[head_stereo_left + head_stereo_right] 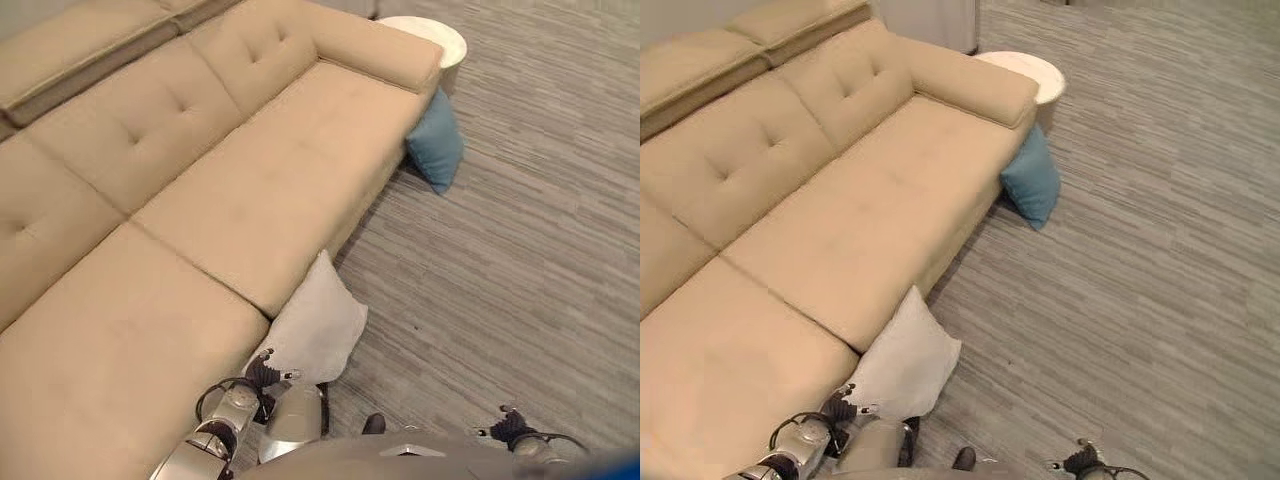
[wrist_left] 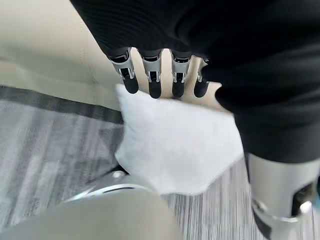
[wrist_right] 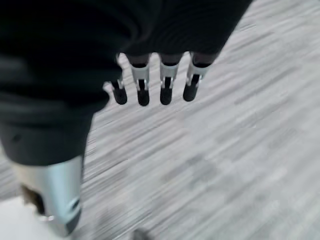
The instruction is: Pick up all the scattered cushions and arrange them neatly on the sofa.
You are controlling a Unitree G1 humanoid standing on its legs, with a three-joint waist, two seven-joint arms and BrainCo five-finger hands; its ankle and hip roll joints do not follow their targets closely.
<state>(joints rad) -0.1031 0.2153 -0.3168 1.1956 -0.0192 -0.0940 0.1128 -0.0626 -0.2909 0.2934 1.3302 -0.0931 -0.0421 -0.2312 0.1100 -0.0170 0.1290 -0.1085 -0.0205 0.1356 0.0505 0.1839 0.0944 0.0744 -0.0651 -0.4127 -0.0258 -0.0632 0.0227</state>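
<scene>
A white cushion stands on the floor, leaning against the front of the long beige sofa. A blue cushion leans on the sofa's far end, below the armrest. My left hand hangs low beside the white cushion's near corner. In the left wrist view its fingers point down, relaxed and open, just above the white cushion, holding nothing. My right hand hangs over bare floor at the lower right. Its fingers are straight and empty.
A round white side table stands behind the sofa's armrest, near the blue cushion. Grey striped carpet spreads to the right of the sofa. The part of the sofa seat in view carries no cushions.
</scene>
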